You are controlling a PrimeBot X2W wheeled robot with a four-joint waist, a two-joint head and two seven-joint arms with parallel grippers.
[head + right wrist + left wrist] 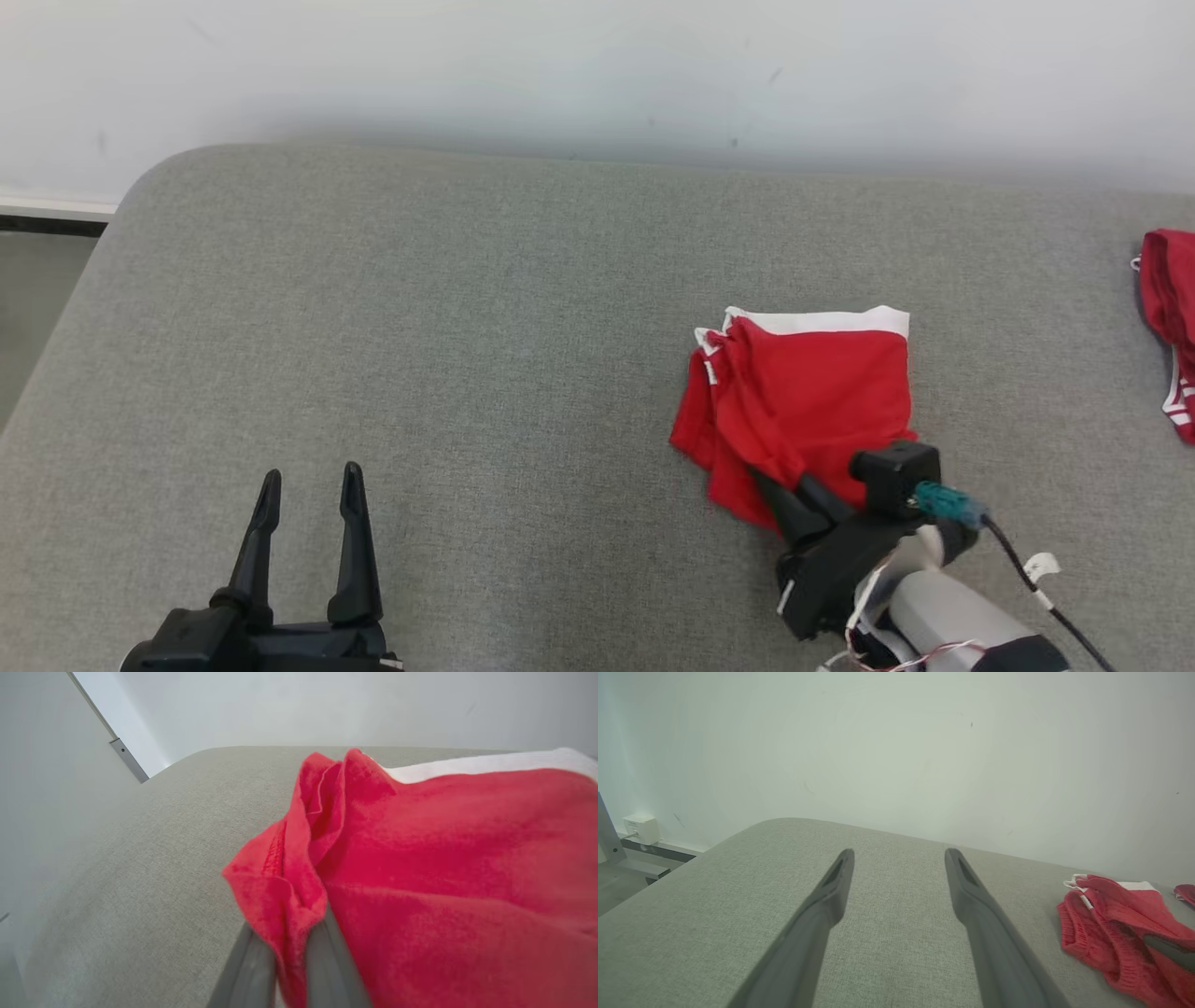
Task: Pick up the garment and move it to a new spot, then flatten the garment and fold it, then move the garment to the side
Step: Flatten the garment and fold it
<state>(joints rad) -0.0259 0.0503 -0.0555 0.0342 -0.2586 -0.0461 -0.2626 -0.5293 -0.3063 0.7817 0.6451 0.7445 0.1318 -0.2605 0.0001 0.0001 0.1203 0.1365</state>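
My right gripper [789, 495] clamps the garment [803, 392]; my left gripper [311, 490] gapes empty.
Head view: the red garment lies right of middle on the grey cushion [467, 327], pinched at its near edge. Left wrist view: my fingers [831, 896] spread over the cushion. Right wrist view: cloth bunched between my closed fingers [322, 961].

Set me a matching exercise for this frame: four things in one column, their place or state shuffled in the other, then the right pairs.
1. left gripper
2. right gripper
3. folded red garment
4. second red garment

A. at the far right edge of the head view
B. open, holding nothing
C. pinched at its near corner, white band along its far edge
D. shut on red cloth

Pairs: 1-B, 2-D, 3-C, 4-A
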